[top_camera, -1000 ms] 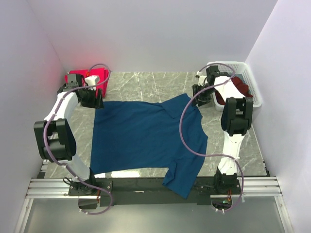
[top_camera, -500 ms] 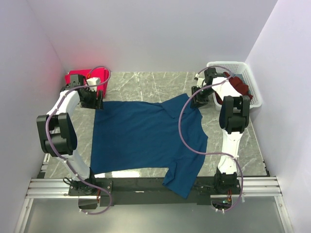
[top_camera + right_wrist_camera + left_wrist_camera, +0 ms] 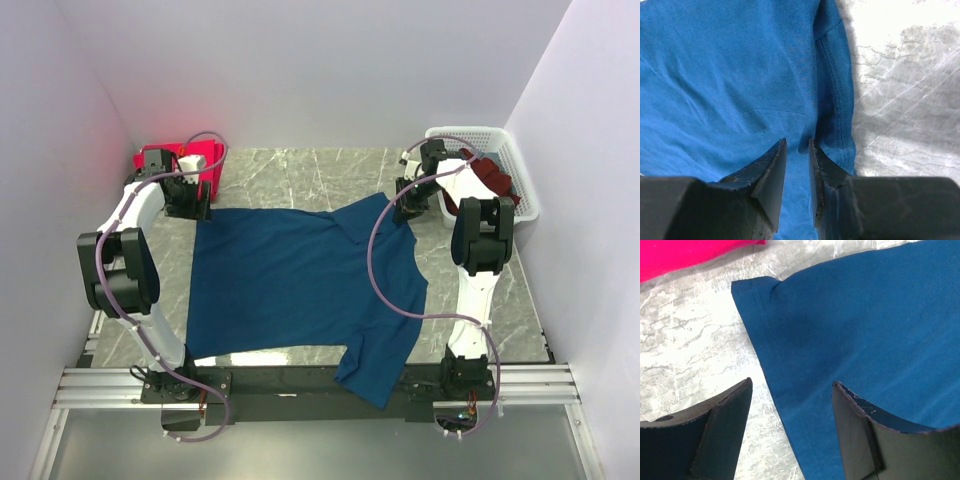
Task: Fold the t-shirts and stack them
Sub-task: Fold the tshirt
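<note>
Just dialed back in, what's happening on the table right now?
Both arms reach to the far edge of the blue t-shirt, spread flat on the marble table. The left gripper is open, straddling the shirt's far-left corner hem. The right gripper sits at the far-right sleeve, jaws nearly closed; whether cloth is pinched is unclear. That sleeve is already folded in. A pinkish-red shirt lies far left, and a maroon one is in the white basket.
</note>
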